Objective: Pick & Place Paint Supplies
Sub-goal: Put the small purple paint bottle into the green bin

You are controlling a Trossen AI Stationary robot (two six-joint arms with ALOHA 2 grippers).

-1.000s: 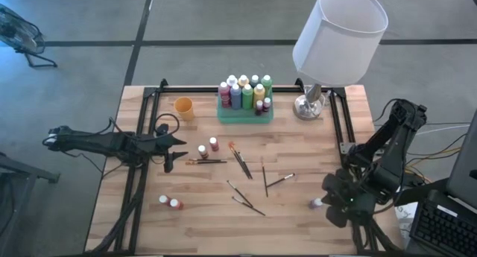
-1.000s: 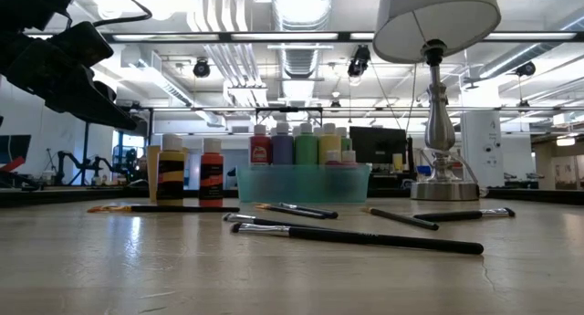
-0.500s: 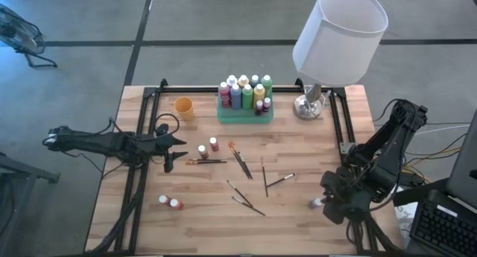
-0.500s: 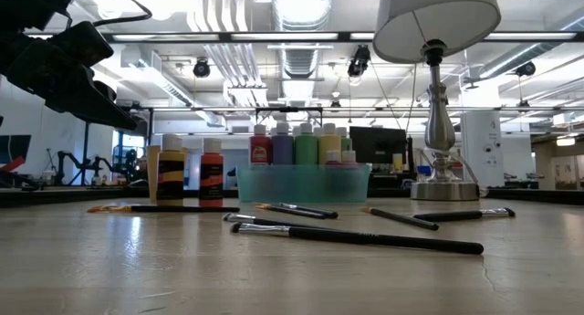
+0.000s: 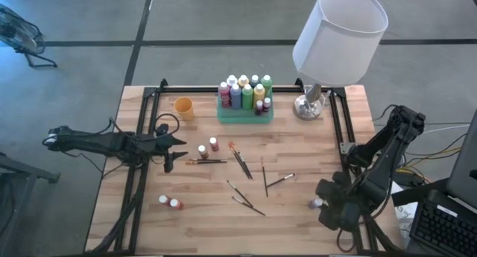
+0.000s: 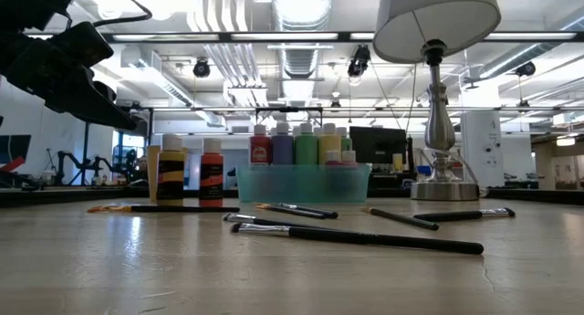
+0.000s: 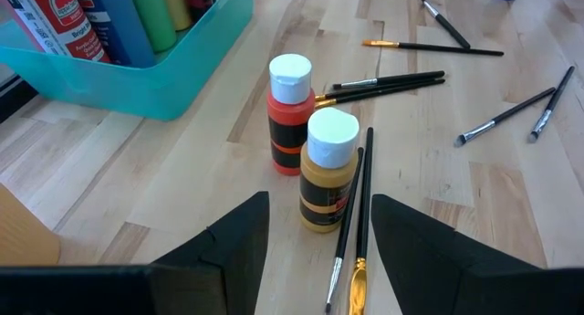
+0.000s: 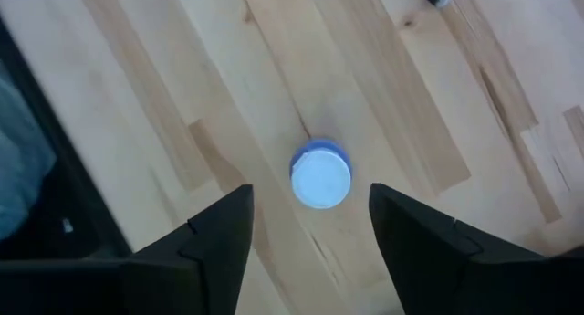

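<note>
Right wrist view looks straight down on a blue bottle standing upright, pale cap up, on the tabletop near its right front edge, between the spread fingers of the right tool, untouched. Farther in, brushes lie flat, pointing assorted ways. Left tool hovers spread before two upright bottles; beyond stands the tray of bottles.

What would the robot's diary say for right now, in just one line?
right end effector: open above blue bottle, not holding it | left end effector: open, facing orange bottle and yellow bottle | tray: holds bottles
</note>
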